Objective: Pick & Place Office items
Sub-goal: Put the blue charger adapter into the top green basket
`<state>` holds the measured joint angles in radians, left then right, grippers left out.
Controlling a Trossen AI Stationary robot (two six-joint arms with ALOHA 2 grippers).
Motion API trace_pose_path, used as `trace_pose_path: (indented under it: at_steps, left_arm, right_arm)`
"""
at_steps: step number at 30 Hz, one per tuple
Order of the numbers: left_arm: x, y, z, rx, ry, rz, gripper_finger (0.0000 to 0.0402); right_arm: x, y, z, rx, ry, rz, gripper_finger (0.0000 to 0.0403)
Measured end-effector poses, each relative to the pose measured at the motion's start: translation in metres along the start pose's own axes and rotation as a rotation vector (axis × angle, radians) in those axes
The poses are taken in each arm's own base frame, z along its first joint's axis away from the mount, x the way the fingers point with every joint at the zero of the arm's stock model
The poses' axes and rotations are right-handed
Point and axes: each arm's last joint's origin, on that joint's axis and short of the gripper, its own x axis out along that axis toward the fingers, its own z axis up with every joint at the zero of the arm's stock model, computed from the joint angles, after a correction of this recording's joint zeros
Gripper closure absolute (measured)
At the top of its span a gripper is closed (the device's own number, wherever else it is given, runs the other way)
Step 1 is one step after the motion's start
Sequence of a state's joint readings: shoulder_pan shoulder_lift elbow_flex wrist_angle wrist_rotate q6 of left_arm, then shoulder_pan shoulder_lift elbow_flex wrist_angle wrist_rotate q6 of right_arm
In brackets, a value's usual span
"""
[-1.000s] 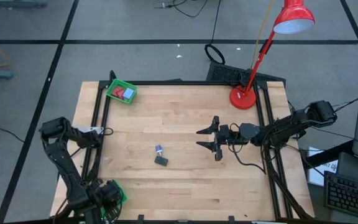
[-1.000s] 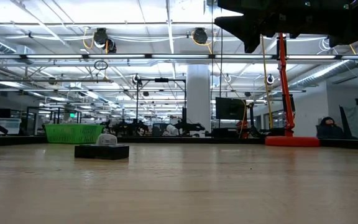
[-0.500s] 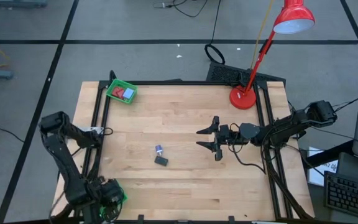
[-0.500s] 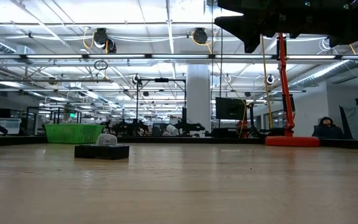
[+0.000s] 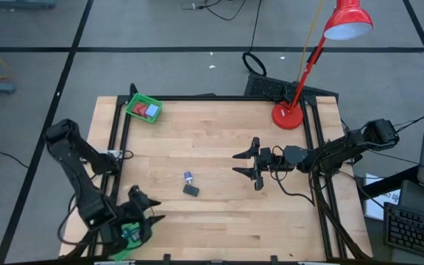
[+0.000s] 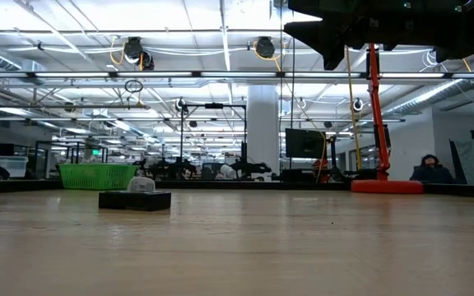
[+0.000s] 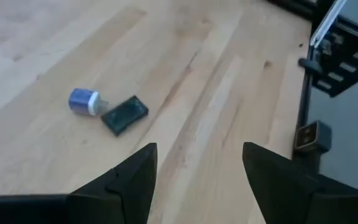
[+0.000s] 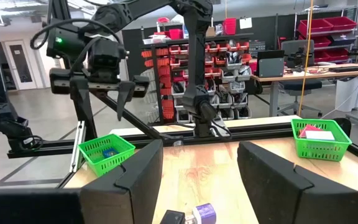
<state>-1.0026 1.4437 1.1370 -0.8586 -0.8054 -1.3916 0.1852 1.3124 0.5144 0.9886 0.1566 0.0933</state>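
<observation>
From above, the left gripper [image 5: 144,206] hangs spread and empty at the table's [image 5: 219,221] near-left corner, over a green tray [image 5: 132,234]. The right gripper [image 5: 247,163], also spread and empty, waits right of centre. A black block [image 5: 191,190] and a small blue piece [image 5: 188,177] lie side by side mid-table; another green tray [image 5: 143,109] at the far-left corner holds red and light-blue blocks.

At table height, the black block [image 6: 135,200] lies flat on the wood.

The left wrist view shows both pieces [image 7: 124,114] almost touching, ahead of the open fingers [image 7: 135,183].

The right wrist view shows the left gripper [image 8: 101,84] above its tray [image 8: 106,151].
</observation>
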Motion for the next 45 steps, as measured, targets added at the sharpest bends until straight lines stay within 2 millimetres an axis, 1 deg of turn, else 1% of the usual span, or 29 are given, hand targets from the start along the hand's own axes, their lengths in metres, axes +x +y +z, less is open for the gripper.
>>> trace_pose_path:
  at_steps: [5, 9, 12, 15, 20, 24, 27, 29, 31, 36, 41, 45]
  left_arm:
    - [0.021, 0.000, 0.017, 0.085, 0.090, -0.008, 0.0163]
    - [0.047, 0.001, 0.031, 0.182, 0.166, -0.023, 0.0162]
    - [0.070, 0.008, 0.040, 0.253, 0.229, 0.011, 0.0162]
    - [0.096, 0.023, 0.051, 0.267, 0.297, 0.091, 0.0162]
    - [0.146, 0.054, 0.070, 0.166, 0.381, 0.227, 0.0160]
    - [0.185, 0.081, 0.073, 0.099, 0.462, 0.342, 0.0144]
    - [0.204, 0.102, 0.078, 0.072, 0.520, 0.391, 0.0130]
    - [0.210, 0.112, 0.082, 0.043, 0.585, 0.357, 0.0123]
    - [0.213, 0.117, 0.085, 0.008, 0.601, 0.344, 0.0118]
    - [0.213, 0.118, 0.087, -0.024, 0.596, 0.340, 0.0117]
    - [0.211, 0.117, 0.086, 0.023, 0.645, 0.287, 0.0117]
    - [0.207, 0.117, 0.087, 0.032, 0.654, 0.290, 0.0117]
  right_arm:
    - [0.000, 0.000, 0.000, 0.000, -0.001, 0.000, 0.0206]
    - [0.000, 0.000, 0.000, 0.000, 0.000, 0.000, 0.0206]
    - [0.000, 0.000, 0.000, 0.014, 0.005, -0.001, 0.0206]
    - [0.000, 0.000, 0.000, 0.029, 0.005, -0.001, 0.0206]
    - [0.000, 0.000, -0.001, 0.028, 0.006, -0.001, 0.0206]
    - [0.000, 0.000, -0.001, 0.025, 0.011, -0.001, 0.0206]
    - [0.000, 0.000, -0.002, 0.023, 0.023, -0.002, 0.0206]
    - [0.000, 0.000, -0.003, 0.021, 0.034, -0.004, 0.0206]
    - [0.000, 0.000, -0.004, 0.020, 0.042, -0.005, 0.0206]
    - [0.000, 0.000, -0.004, 0.019, 0.045, -0.005, 0.0206]
    - [0.000, 0.000, -0.005, 0.022, 0.052, -0.005, 0.0206]
    - [0.000, -0.001, -0.006, 0.040, 0.058, -0.006, 0.0206]
